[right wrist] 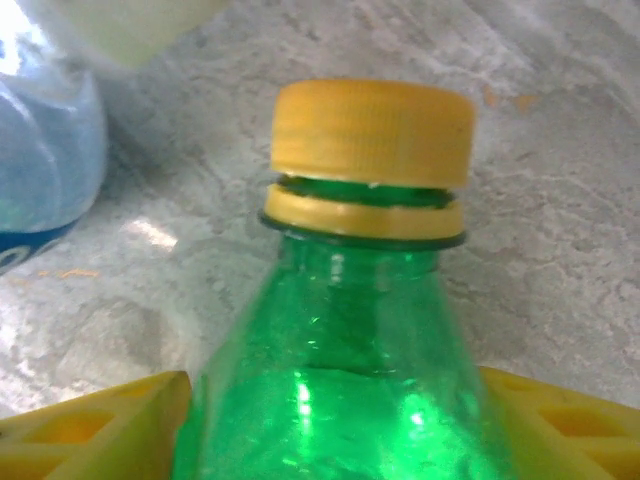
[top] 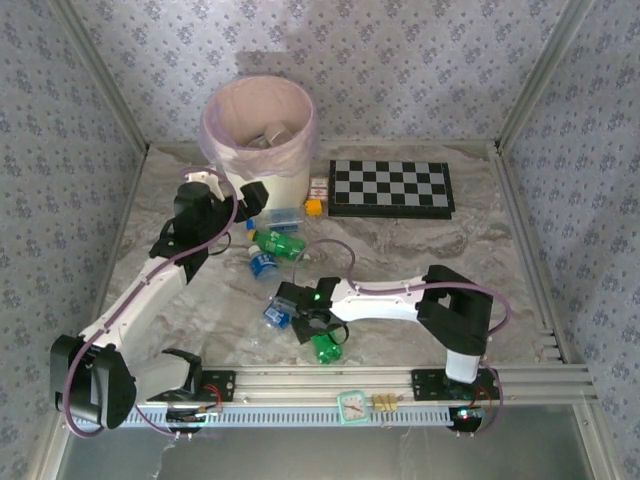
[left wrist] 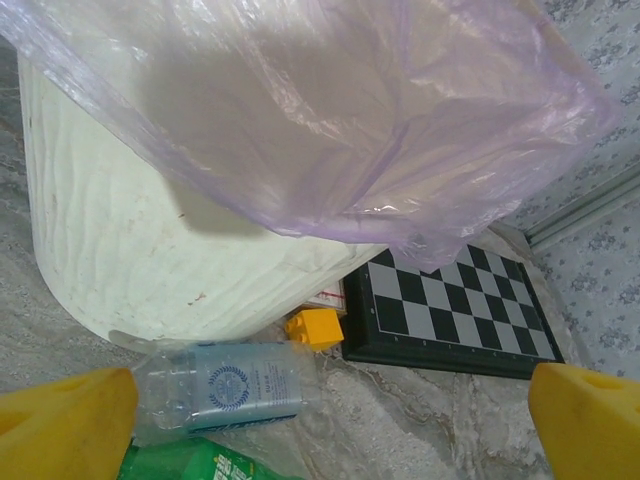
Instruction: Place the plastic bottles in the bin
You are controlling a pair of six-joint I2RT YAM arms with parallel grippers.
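Right wrist — yellow-capped green bottle between right gripper fingers

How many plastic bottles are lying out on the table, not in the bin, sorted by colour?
Green bottles: 2
Clear bottles with blue labels: 3
Total: 5
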